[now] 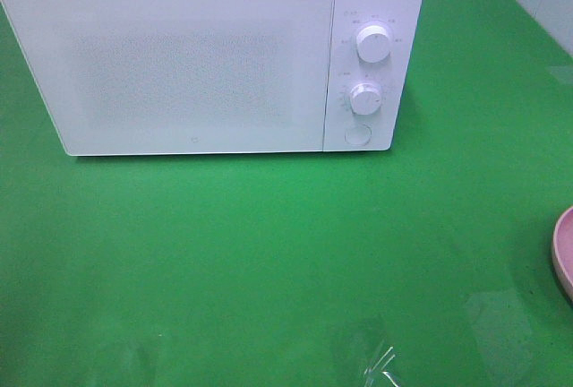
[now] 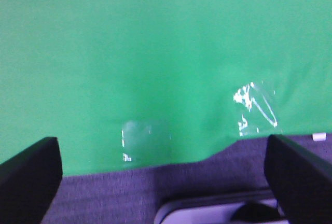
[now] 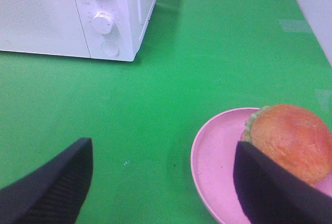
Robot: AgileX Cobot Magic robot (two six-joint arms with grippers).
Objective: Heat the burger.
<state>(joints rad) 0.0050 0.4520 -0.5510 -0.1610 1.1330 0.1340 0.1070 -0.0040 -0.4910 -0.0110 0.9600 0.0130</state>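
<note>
The burger sat on a pink plate on the green tabletop, well apart from the closed white microwave. The right hand hovered beside the plate, fingers spread and holding nothing. The left hand hung over the tabletop's edge, likewise spread wide and empty.

The burger sits on a pink plate beneath the wide-spread right end effector, microwave well apart.

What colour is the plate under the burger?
The plate is pink; the burger sits on it. The right wrist view shows it best.
</note>
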